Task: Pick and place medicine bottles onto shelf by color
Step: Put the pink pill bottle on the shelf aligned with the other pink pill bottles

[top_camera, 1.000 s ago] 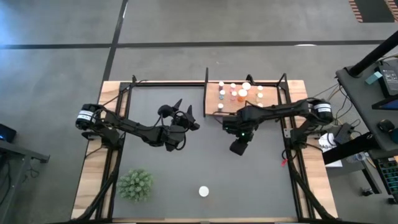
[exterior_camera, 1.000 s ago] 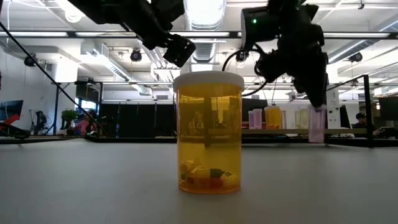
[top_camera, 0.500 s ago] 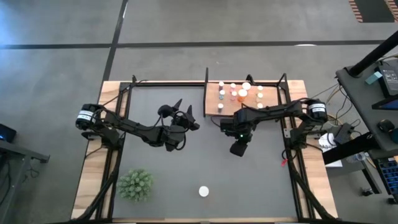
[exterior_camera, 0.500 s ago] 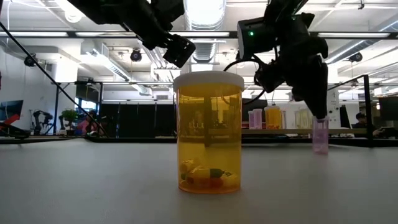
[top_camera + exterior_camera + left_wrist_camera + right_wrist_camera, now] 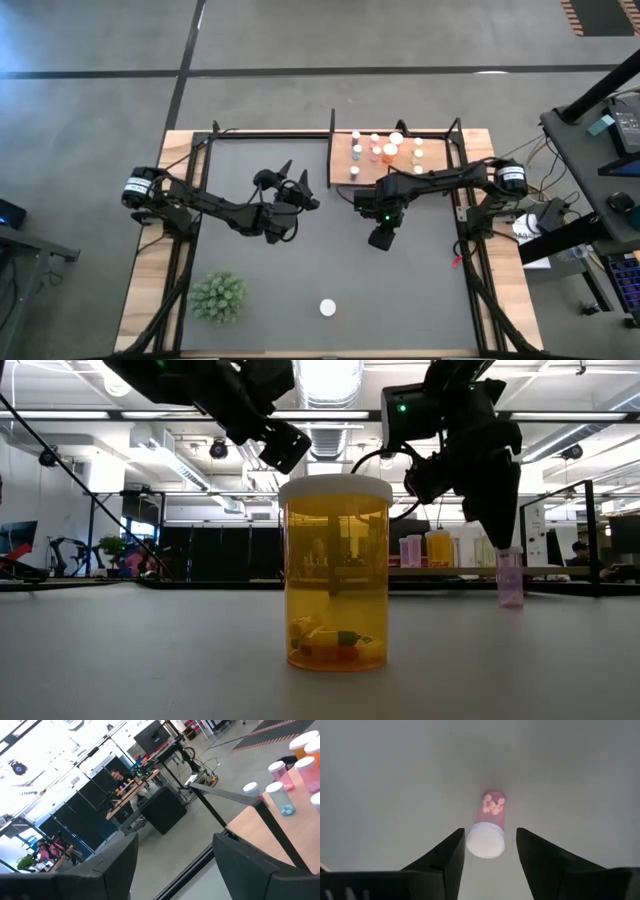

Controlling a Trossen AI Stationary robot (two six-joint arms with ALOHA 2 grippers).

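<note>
Medicine bottles (image 5: 385, 148) with white caps stand clustered on the small wooden shelf (image 5: 341, 155) at the far edge of the dark grey mat (image 5: 330, 260), seen from above. The right gripper (image 5: 356, 197) hangs just in front of the shelf's near edge, pointing down at the mat. The left gripper (image 5: 300, 178) hovers well apart from it, toward the mat's middle, fingers spread and holding nothing. One white-capped bottle (image 5: 328, 308) stands alone well nearer the front than both grippers, and a spiky green plant (image 5: 218, 297) sits at the front, on the left arm's side.

From table height, a large orange bottle (image 5: 336, 572) with pills at its bottom fills the centre, close to the camera. Behind it, the right gripper (image 5: 503, 538) points straight down, directly above a small pink bottle (image 5: 510, 577) that stands upright on the mat. The left gripper (image 5: 285, 445) is raised high above the table.

The left wrist camera looks past its own parted fingers (image 5: 255, 862) at a corner of the shelf (image 5: 280, 827), where clear, pink and orange bottles (image 5: 280, 800) stand, with people at desks in the room beyond.

The right wrist camera looks straight down: the pink bottle (image 5: 490, 825) stands between that gripper's (image 5: 490, 851) two fingers, which are slightly parted with a thin gap on each side of the white cap, not clamping it.
</note>
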